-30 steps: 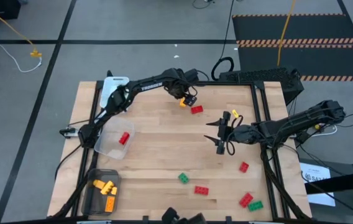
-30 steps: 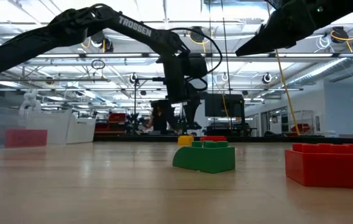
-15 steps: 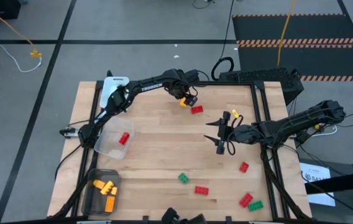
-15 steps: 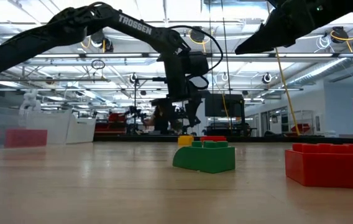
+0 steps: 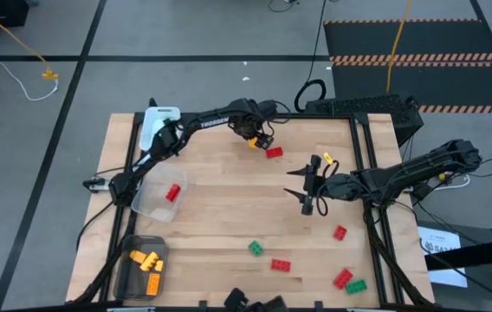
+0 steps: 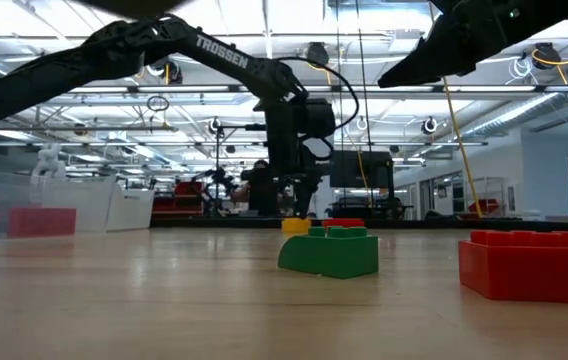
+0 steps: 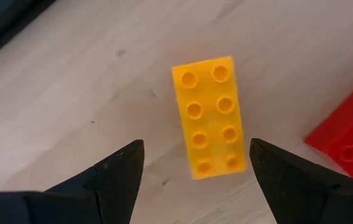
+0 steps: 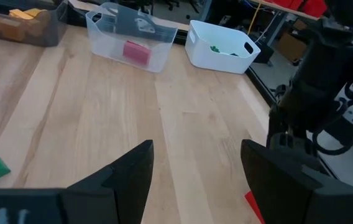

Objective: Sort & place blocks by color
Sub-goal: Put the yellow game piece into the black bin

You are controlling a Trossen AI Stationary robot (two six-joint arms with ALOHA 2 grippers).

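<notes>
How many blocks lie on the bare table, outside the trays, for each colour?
Red blocks: 4
Green blocks: 2
Yellow block: 1
Total: 7

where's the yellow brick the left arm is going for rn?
High view: the yellow brick lies flat on the table near its far edge, just left of a red brick. The open left end effector hovers right above it, fingers straddling it.
</notes>
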